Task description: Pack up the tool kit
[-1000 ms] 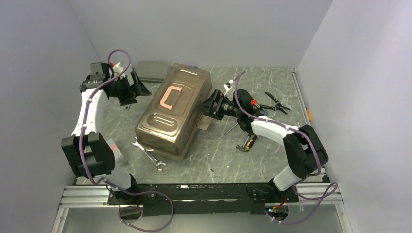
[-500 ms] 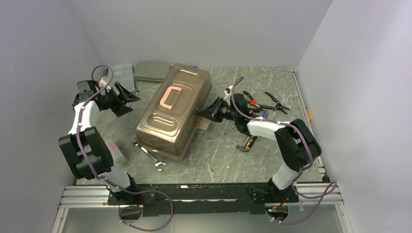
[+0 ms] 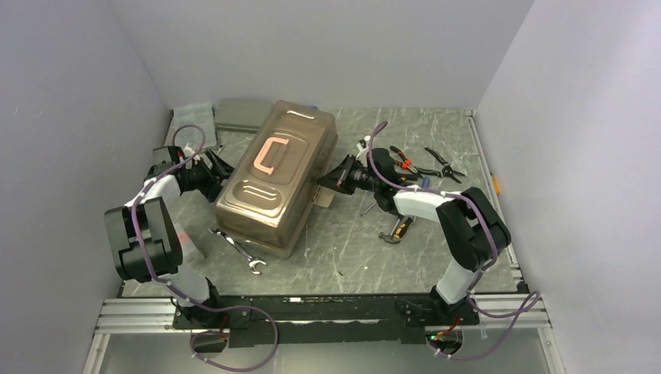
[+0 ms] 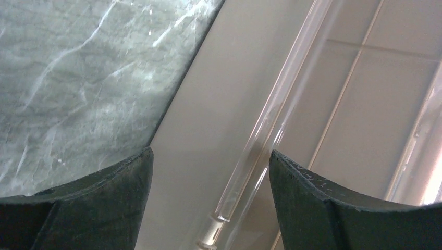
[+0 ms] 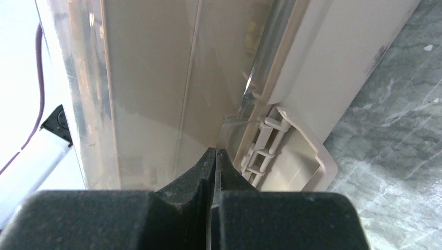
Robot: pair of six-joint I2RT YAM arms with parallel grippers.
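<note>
Toolbox (image 3: 277,187) lid down, pink handle up, lying slantwise mid-table (image 3: 351,249); wrench (image 3: 240,251) just off its near-left corner, hammer (image 3: 396,231) and pliers (image 3: 405,162) to the right. Left gripper (image 3: 217,173) faces the box's left wall, jaws released, spread wide. Right gripper (image 5: 215,153) at the middle of the box's right long side beside the latch (image 5: 284,156), jaws clenched tip to tip; any pinch on the clear lid edge cannot be told.

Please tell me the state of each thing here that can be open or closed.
toolbox: lid down.
latch: flipped open, sticking out from the box.
left hand: open, facing the toolbox's side.
right hand: shut, tips at the lid's clear edge.
</note>
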